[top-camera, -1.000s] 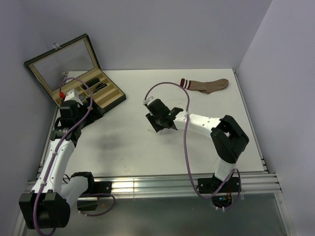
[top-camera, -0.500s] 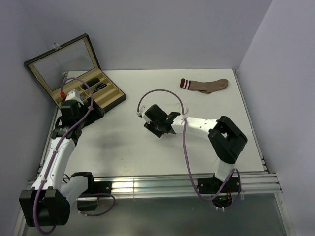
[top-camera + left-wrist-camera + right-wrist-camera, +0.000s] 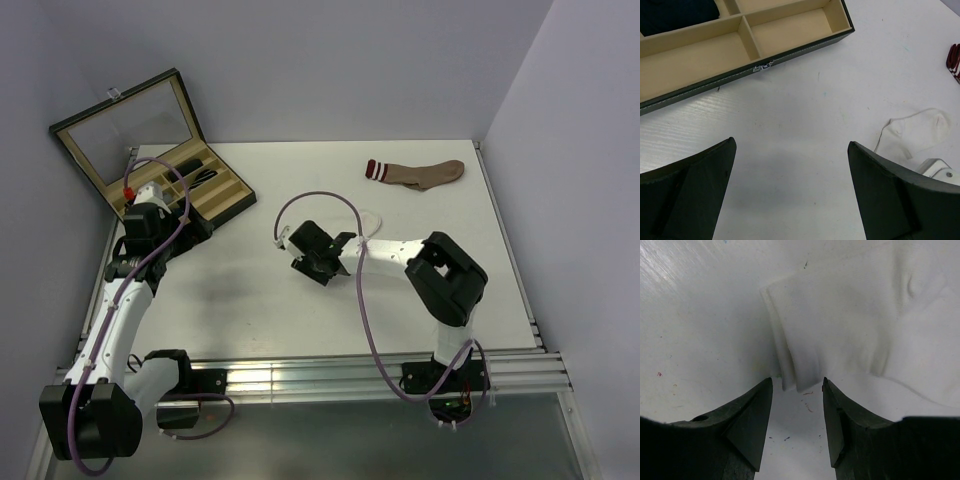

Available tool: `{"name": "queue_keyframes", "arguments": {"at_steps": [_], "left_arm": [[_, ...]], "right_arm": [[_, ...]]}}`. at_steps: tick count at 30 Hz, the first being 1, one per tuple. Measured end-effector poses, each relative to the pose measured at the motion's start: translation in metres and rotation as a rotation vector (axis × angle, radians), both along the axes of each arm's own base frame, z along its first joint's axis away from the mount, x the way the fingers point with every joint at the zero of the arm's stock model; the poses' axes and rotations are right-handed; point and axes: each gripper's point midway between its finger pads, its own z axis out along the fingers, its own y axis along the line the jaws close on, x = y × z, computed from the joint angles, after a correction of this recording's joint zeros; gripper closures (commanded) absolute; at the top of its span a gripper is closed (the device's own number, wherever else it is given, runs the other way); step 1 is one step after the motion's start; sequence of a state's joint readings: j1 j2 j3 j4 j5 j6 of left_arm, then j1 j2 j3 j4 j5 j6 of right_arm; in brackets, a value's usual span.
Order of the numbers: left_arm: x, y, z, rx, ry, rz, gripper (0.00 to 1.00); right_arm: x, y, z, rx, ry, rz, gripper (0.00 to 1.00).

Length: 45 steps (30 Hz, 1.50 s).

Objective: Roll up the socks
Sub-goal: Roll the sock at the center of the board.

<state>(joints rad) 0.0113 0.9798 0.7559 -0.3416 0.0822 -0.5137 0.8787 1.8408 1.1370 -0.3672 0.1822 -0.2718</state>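
Observation:
A white sock (image 3: pixel 855 315) lies flat on the table, also seen in the top view (image 3: pixel 367 221) and the left wrist view (image 3: pixel 920 131). My right gripper (image 3: pixel 796 382) is open, low over the table, and the sock's folded cuff edge sits just at its fingertips without being clamped. From above, the right gripper (image 3: pixel 333 256) is left of the sock. A brown sock (image 3: pixel 415 172) with a red-and-white cuff lies flat at the back right. My left gripper (image 3: pixel 791 145) hangs wide open over bare table near the box, holding nothing. A navy roll (image 3: pixel 677 12) sits in a box compartment.
An open dark box (image 3: pixel 225 195) with tan compartments and a raised glass lid stands at the back left, with dark items in its rear compartments. The right arm's purple cable (image 3: pixel 320 197) loops over the table's middle. Walls close off the back and the right side.
My right gripper has come down and shifted slightly toward the near edge, uncovering the white sock, and its jaws have opened slightly. The left arm has not moved.

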Motion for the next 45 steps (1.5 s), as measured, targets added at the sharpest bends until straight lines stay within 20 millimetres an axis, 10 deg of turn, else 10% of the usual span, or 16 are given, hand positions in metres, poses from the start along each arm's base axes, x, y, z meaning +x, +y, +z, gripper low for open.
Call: {"name": "queue_keyframes", "arguments": {"at_steps": [13, 22, 28, 39, 45], "left_arm": [[0.000, 0.000, 0.000, 0.000, 0.000, -0.001, 0.01], [0.000, -0.001, 0.000, -0.004, 0.000, -0.007, 0.01], [-0.001, -0.006, 0.000, -0.010, 0.000, -0.023, 0.00], [-0.009, -0.060, -0.004, -0.065, 0.029, -0.126, 0.01], [-0.011, -0.093, -0.015, -0.144, 0.043, -0.140, 0.02]], "right_arm": [[0.010, 0.004, 0.001, 0.000, -0.050, -0.001, 0.55], [0.010, 0.008, -0.003, 0.008, -0.041, 0.007, 0.95], [0.003, 0.024, 0.001, 0.084, 0.014, 0.004, 1.00], [-0.006, 0.074, 0.005, 0.313, 0.223, -0.082, 1.00], [0.004, 0.071, 0.007, 0.469, 0.397, -0.213, 1.00]]}}
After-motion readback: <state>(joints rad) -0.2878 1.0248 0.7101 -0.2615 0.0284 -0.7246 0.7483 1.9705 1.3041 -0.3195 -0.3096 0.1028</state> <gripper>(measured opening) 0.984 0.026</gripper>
